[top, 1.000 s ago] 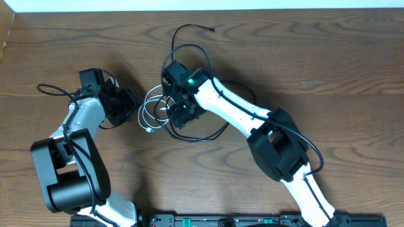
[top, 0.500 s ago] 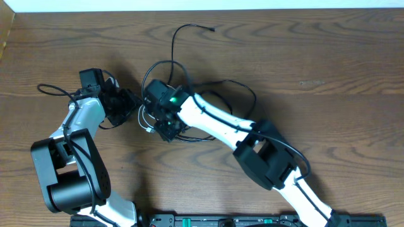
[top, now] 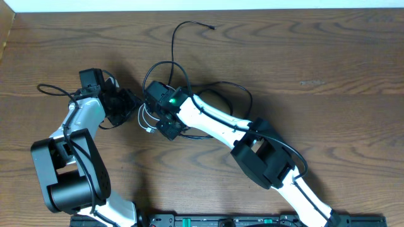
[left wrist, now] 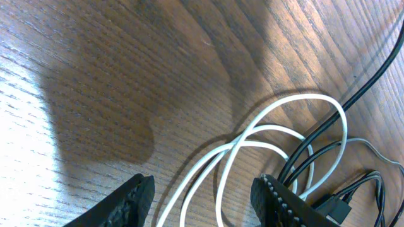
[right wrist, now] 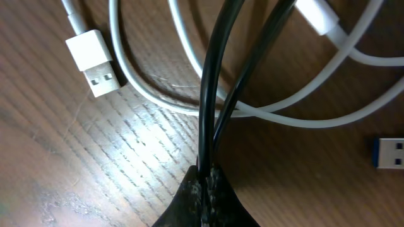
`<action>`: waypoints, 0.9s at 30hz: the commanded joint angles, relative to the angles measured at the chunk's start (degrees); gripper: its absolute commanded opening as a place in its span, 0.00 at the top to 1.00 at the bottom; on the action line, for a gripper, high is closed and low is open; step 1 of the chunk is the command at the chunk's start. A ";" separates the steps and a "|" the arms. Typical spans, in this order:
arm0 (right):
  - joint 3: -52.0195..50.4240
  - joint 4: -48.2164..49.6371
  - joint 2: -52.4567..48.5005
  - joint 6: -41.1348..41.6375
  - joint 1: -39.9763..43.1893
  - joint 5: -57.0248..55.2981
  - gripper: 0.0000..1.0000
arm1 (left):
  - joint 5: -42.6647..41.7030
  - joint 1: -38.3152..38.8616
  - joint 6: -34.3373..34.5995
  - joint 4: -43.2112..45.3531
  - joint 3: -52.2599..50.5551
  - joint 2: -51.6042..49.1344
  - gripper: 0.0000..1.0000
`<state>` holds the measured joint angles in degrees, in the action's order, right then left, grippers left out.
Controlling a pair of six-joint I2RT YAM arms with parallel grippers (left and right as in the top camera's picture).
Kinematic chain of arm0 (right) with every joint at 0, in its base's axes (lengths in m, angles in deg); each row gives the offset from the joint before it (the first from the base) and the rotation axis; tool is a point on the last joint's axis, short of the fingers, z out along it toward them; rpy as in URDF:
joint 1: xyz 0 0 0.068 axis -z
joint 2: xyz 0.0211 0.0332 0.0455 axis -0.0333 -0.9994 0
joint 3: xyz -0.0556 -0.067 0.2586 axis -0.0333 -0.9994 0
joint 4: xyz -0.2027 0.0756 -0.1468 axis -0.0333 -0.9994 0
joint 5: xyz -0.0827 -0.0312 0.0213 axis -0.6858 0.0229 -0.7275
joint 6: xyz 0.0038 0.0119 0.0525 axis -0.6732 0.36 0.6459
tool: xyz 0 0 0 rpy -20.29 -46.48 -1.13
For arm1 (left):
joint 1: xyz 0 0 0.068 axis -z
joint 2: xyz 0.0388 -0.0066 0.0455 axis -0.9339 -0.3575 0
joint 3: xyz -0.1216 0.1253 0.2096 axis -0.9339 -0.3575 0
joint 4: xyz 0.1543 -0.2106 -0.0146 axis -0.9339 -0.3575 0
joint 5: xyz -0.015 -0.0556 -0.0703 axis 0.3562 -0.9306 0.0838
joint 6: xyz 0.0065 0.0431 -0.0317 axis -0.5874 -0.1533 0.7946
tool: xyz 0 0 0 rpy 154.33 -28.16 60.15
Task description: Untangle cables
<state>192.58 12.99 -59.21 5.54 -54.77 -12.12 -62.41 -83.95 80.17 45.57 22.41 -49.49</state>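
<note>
Cables (top: pixel 145 118) lie left of table centre, between the arms. Right gripper (right wrist: pixel 205 183) is pinched tight on two black cables (right wrist: pixel 208 94). Left gripper (left wrist: pixel 202 187) has its jaws apart astride the white cable (left wrist: pixel 237 144), holding nothing. The cords look light, limp and slick; best gripped close to the plugs.
</note>
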 commanded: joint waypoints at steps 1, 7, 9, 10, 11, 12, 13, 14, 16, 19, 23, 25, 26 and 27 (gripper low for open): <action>0.74 0.87 3.76 0.92 1.57 -1.73 0.99 | 0.50 -0.20 0.55 -0.31 0.83 0.98 0.45; 0.72 5.51 5.22 4.28 2.62 1.57 0.99 | 0.52 -0.20 0.55 -0.31 0.83 0.98 0.45; 0.72 7.41 5.22 4.57 2.62 5.77 0.99 | 0.50 -0.20 0.55 -0.31 0.83 0.98 0.45; 0.72 8.61 5.22 4.57 2.62 7.85 0.99 | 0.50 -0.20 0.57 -0.31 0.83 0.98 0.45; 0.72 10.12 5.22 4.59 2.51 9.84 0.99 | 0.50 -0.20 0.55 -0.31 0.83 0.98 0.45; 0.72 11.54 5.22 4.59 2.45 11.58 0.99 | 0.50 -0.20 0.55 -0.31 0.83 0.98 0.45; 0.72 13.22 5.22 4.59 2.25 13.22 0.99 | 0.50 -0.20 0.55 -0.31 0.83 0.98 0.45; 0.72 14.62 5.22 4.59 2.03 14.10 0.99 | 0.52 -0.20 0.57 -0.33 0.83 0.98 0.45; 0.72 17.25 5.22 4.57 1.42 13.68 0.99 | 0.52 -0.20 0.55 -0.31 0.83 0.98 0.45; 0.72 19.63 5.22 4.57 1.05 13.53 0.84 | 0.52 -0.20 0.55 -0.31 0.83 0.98 0.45; 0.72 19.23 5.22 4.57 1.01 10.95 0.49 | 0.52 -0.20 0.55 -0.31 0.83 0.98 0.45; 0.72 18.47 5.22 4.57 1.03 7.65 0.37 | 0.52 -0.20 0.55 -0.31 0.83 0.98 0.45; 0.72 18.10 5.22 4.57 1.03 5.95 0.34 | 0.52 -0.20 0.55 -0.31 0.83 0.98 0.45; 0.72 17.84 5.22 4.57 1.07 4.42 0.32 | 0.55 -0.20 0.55 -0.31 0.83 0.98 0.45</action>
<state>192.60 31.41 -56.00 9.89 -53.68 -2.66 -62.39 -83.95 80.19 45.57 22.41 -49.49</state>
